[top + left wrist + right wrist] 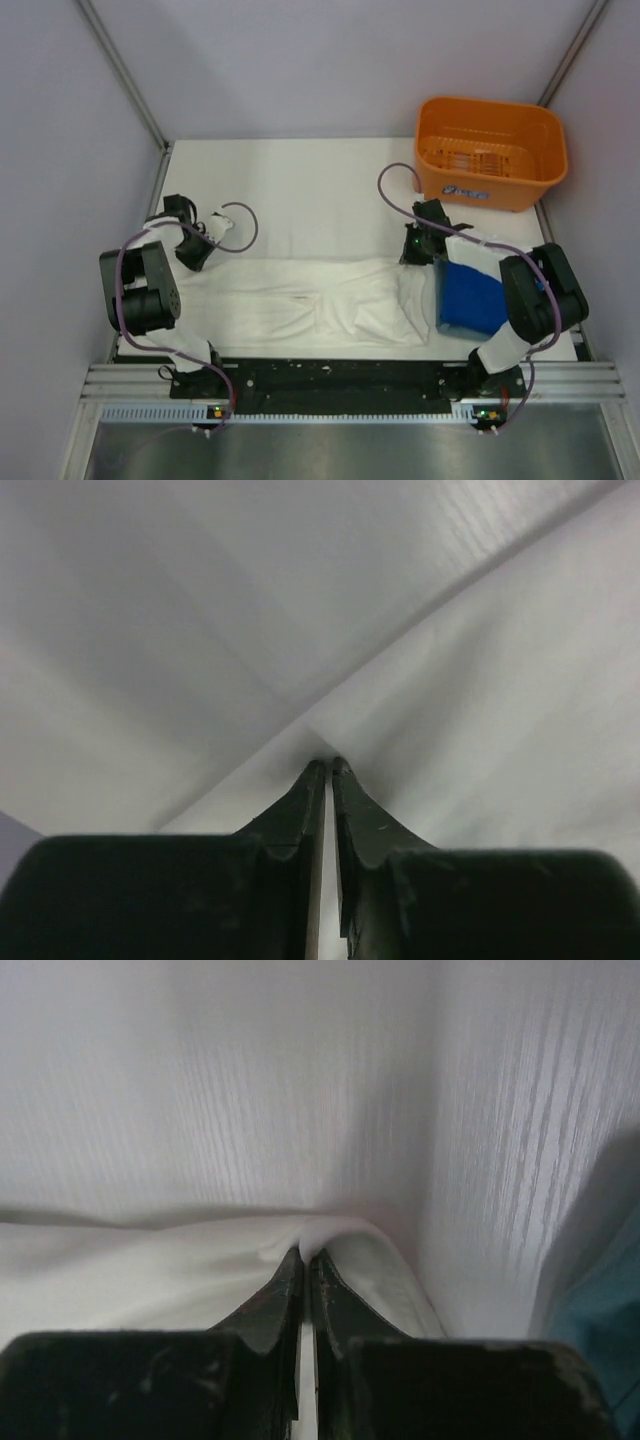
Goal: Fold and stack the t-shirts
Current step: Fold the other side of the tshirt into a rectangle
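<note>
The white t-shirt point(300, 300) lies stretched left to right across the near part of the table, plain side up, with no print showing. My left gripper point(196, 256) is shut on its far left corner point(315, 742). My right gripper point(412, 256) is shut on its far right edge, where the cloth point(150, 1270) bunches up at the fingertips. The blue t-shirt point(470, 297) lies folded at the right, partly under my right arm, and shows as a teal patch at the right edge of the right wrist view point(605, 1310).
An orange plastic basket point(490, 150) stands at the back right corner. The table point(300, 190) is white, with walls close on both sides. A black rail point(340, 378) runs along the near edge between the arm bases.
</note>
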